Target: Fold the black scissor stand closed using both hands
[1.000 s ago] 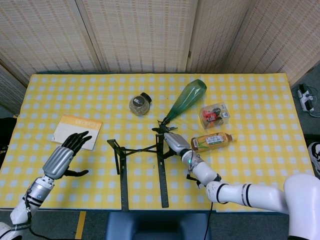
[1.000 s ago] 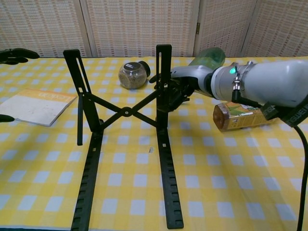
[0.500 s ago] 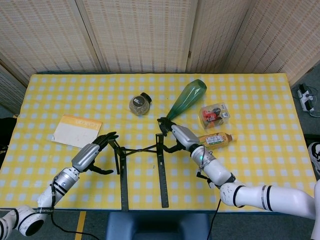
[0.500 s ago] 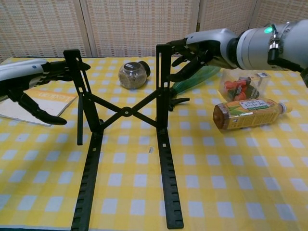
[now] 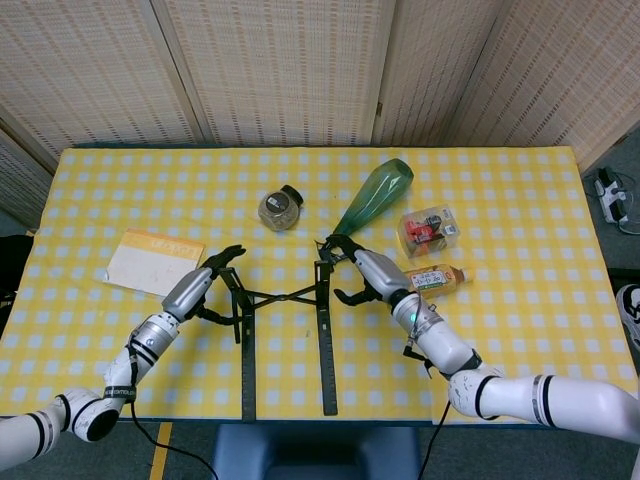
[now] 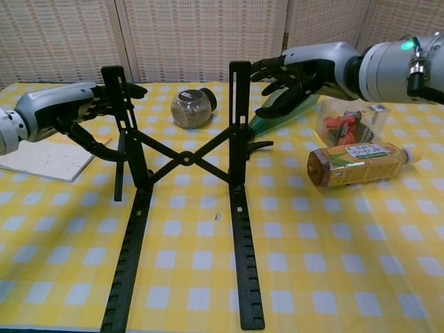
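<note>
Woven screens close off the back of the room, and in front of them a yellow checked table (image 5: 500, 200) carries the work. At its near middle stands the black scissor stand (image 6: 182, 161), open, its two rails running toward me and its crossed links meeting at a centre pivot. I have my left hand (image 6: 66, 111) at the left upright and my right hand (image 6: 305, 69) at the top of the right upright, one on each outer side, which I judge is the placing needed to press the two halves together. Left fingers reach nearly straight out behind the post, thumb hanging below; whether they truly grip it I cannot tell. Right fingers are spread and bent, tips near the post, with no firm contact that I can confirm. Behind the stand lie a green bottle (image 5: 372, 195) and a glass jar (image 5: 279, 209); a tea bottle (image 6: 354, 164) and a small clear packet (image 5: 429, 227) sit to the right, a booklet (image 5: 152, 262) to the left. The right hand hides the green bottle's body in the chest view, and both forearms are cut off by the frame edges.
</note>
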Robot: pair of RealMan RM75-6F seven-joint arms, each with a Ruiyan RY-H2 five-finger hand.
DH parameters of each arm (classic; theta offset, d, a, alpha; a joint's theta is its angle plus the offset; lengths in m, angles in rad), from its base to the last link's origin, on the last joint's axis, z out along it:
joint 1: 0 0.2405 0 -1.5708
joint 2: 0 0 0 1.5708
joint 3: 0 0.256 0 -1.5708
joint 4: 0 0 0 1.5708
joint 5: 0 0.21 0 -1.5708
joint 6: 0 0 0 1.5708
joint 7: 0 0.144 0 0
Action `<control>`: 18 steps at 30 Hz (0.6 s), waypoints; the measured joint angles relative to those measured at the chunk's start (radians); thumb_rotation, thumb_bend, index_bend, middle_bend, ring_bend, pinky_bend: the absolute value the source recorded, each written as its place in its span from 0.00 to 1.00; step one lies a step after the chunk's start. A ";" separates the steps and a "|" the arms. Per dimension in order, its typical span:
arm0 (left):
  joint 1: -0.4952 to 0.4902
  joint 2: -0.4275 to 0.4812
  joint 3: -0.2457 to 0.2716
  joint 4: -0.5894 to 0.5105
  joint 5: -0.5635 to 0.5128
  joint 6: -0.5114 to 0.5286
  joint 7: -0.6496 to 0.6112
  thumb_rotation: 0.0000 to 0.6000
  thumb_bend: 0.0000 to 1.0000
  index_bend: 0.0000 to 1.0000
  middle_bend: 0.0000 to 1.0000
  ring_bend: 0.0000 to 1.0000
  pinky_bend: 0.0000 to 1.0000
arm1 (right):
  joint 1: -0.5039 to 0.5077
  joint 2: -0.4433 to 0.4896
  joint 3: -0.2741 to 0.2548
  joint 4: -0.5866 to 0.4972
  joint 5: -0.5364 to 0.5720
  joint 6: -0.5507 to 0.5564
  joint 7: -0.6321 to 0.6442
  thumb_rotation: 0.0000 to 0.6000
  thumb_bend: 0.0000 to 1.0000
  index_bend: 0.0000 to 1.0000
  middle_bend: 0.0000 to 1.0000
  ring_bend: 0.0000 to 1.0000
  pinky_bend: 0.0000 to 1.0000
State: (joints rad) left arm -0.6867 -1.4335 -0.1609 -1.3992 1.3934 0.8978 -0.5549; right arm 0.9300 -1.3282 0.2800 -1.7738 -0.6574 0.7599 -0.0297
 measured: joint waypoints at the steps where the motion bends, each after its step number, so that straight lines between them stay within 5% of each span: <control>1: 0.000 -0.012 -0.004 0.014 -0.012 0.001 0.006 1.00 0.13 0.08 0.04 0.04 0.00 | -0.001 0.000 -0.001 0.000 -0.002 0.001 0.001 1.00 0.43 0.00 0.02 0.08 0.13; 18: -0.004 -0.145 -0.006 0.229 -0.007 0.049 -0.009 1.00 0.13 0.41 0.21 0.17 0.00 | -0.022 0.026 -0.017 -0.027 -0.048 0.003 0.031 1.00 0.43 0.00 0.02 0.09 0.13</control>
State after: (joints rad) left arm -0.6903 -1.5789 -0.1666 -1.1698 1.3861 0.9464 -0.5642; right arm 0.9076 -1.3022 0.2628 -1.8005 -0.7052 0.7625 0.0013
